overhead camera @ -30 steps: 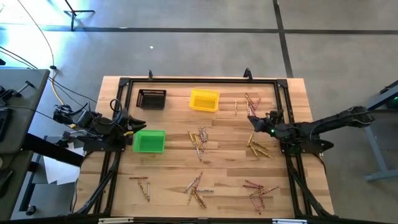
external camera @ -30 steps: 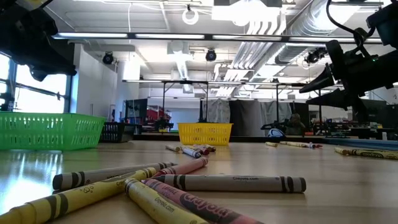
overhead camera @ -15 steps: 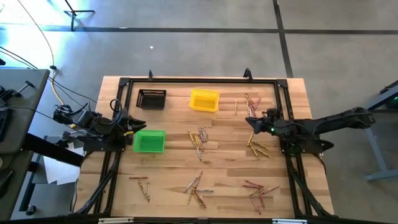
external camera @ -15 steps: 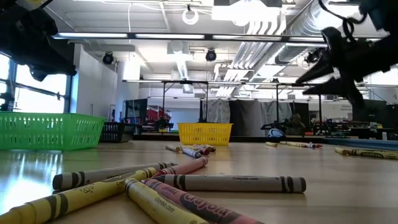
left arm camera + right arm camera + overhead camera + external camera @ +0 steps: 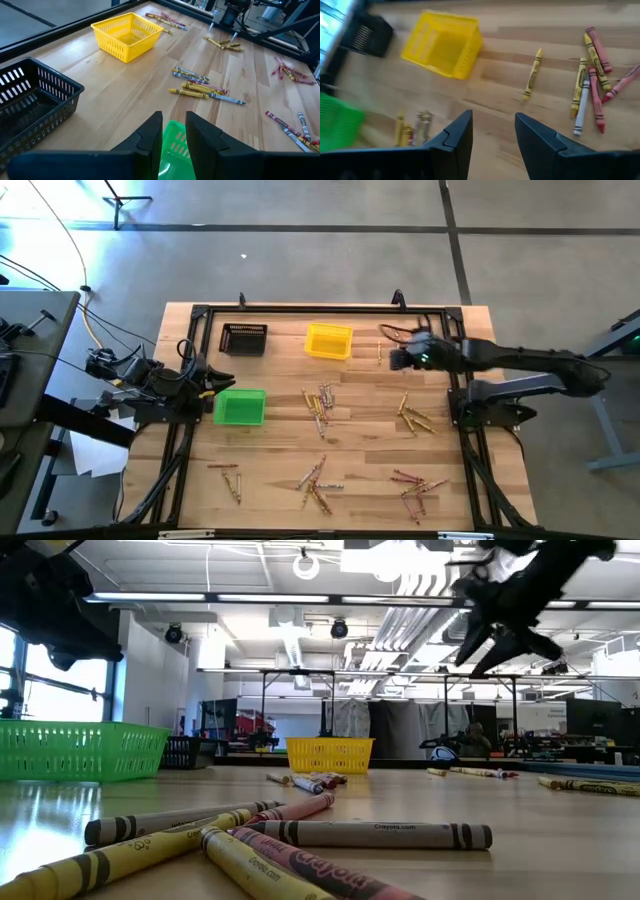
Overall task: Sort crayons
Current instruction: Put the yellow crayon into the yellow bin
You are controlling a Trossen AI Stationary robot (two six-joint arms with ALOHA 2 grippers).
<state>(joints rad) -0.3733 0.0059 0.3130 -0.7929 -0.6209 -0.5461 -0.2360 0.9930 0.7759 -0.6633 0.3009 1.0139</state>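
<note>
I'm holding the right gripper (image 5: 397, 359) released and empty above the table's far right part, beside the yellow bin (image 5: 329, 341). The crayons (image 5: 319, 404) are lying in scattered clusters across the bare wood. The left gripper (image 5: 212, 383) is waiting, fingers narrowly parted, over the green bin (image 5: 240, 408).
</note>
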